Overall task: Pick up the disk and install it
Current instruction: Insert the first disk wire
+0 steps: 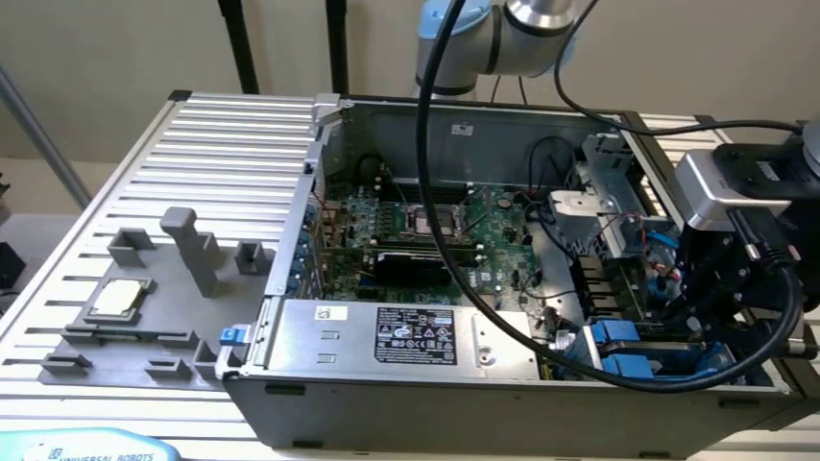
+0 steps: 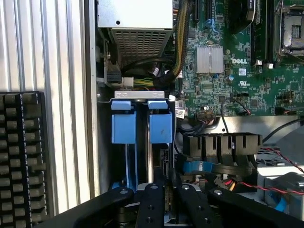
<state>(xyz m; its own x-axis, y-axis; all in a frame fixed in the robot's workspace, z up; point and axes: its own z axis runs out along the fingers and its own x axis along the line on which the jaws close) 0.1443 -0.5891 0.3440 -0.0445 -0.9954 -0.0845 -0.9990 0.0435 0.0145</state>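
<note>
The disk (image 2: 154, 164) stands edge-on in the drive bay at the corner of the open computer case (image 1: 384, 403), a thin silver edge with blue carrier plastic around it. Two blue carrier tabs (image 2: 160, 126) sit side by side at the far end of the bay. My gripper (image 2: 166, 209) is right over the near end of the disk, its black fingers (image 2: 151, 204) drawn close together on that thin edge. In the exterior view the blue carriers (image 1: 617, 333) lie at the case's lower right, just beside my black wrist (image 1: 736, 250).
A silver power supply (image 1: 384, 331) with a black label fills the case's front. The green motherboard (image 1: 436, 230) lies behind it. Red and black cables (image 2: 237, 183) crowd beside the bay. A grey fixture (image 1: 154, 317) on the exterior view's left holds a small silver chip (image 1: 115, 298).
</note>
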